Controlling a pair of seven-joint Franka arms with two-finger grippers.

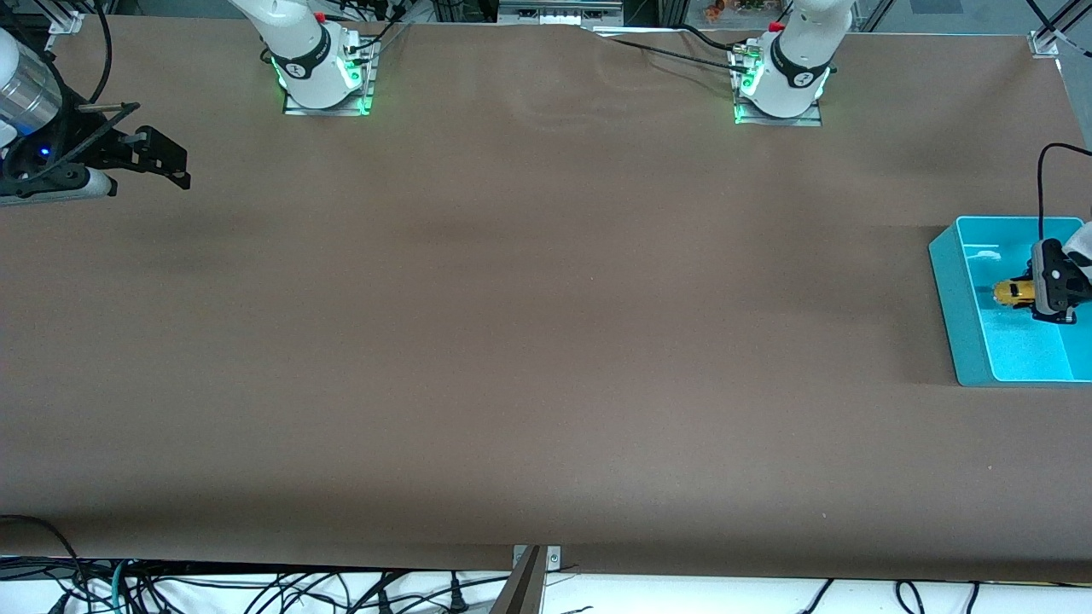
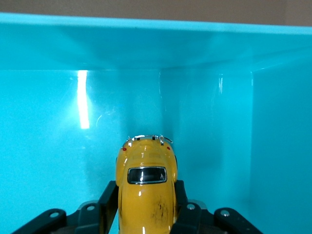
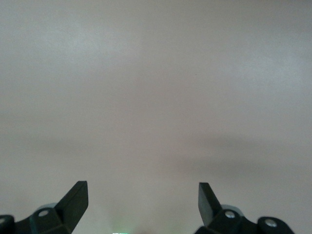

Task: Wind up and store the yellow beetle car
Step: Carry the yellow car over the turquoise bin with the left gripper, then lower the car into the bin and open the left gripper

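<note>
The yellow beetle car [image 2: 146, 190] looks like shiny painted metal, with a dark scuff on its roof. The teal bin [image 1: 960, 298] is smooth, glossy plastic, and light shines off its floor. The brown table cover [image 1: 512, 341] looks matt and soft like cloth. The left gripper [image 2: 145, 214] has dull black plastic fingers [image 2: 108, 200].

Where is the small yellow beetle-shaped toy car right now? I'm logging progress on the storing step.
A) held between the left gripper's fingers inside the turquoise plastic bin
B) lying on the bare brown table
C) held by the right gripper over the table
A: the left gripper grips the small yellow beetle-shaped toy car inside the turquoise plastic bin; the right gripper is open over bare table.
</note>
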